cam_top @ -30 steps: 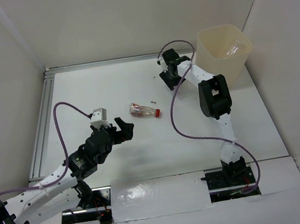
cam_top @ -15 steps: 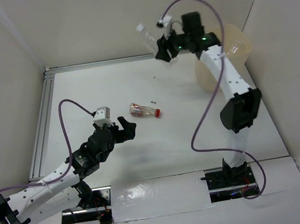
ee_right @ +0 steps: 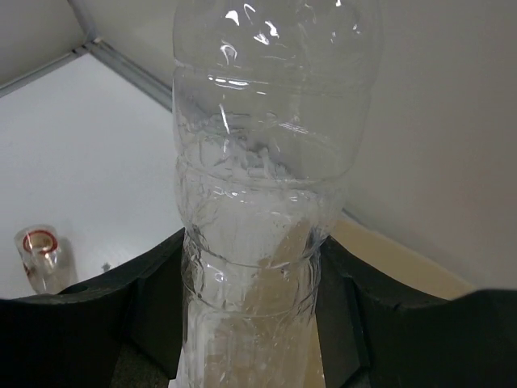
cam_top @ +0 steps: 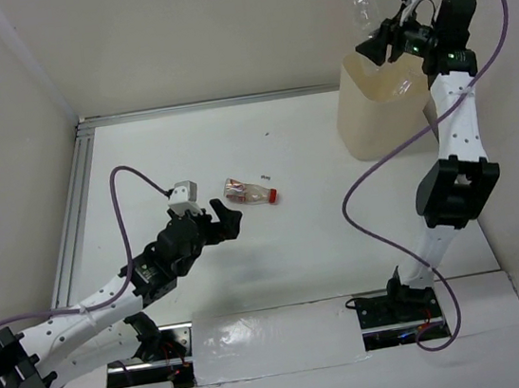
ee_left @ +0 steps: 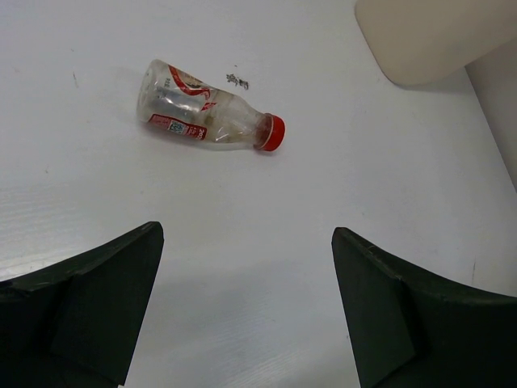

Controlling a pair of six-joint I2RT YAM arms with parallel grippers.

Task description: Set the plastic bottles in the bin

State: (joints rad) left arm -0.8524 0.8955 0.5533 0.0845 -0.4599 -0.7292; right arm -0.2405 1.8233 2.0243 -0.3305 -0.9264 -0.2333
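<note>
The right pincer (cam_top: 378, 46) is raised high over the far right corner of the bench (cam_top: 186, 146), clamped on a clear bottle (cam_top: 364, 3). The bottle stands upright with its white cap uppermost, above the left part of the cream bin (cam_top: 366, 127). In the right wrist view its two dark fingers (ee_right: 153, 291) press against the crinkled lower body of the clear bottle (ee_right: 266, 162), one on each side. A strip of the bin's pale rim (ee_right: 404, 259) shows behind it.

The left pincer (cam_top: 220, 220) hangs low over the middle of the bench with its jaws spread wide and nothing between them. Just beyond its tips, and clear of them, a red-capped bottle (cam_top: 248, 192) lies on its side. Its cap points to the right and its base to the left. The left wrist view shows this red-capped bottle (ee_left: 210, 117) with a red and white label, ahead of the open left pincer (ee_left: 246, 234). The bin's rounded corner (ee_left: 428, 40) sits at the top right. The bin stands well apart from the lying bottle.
</note>
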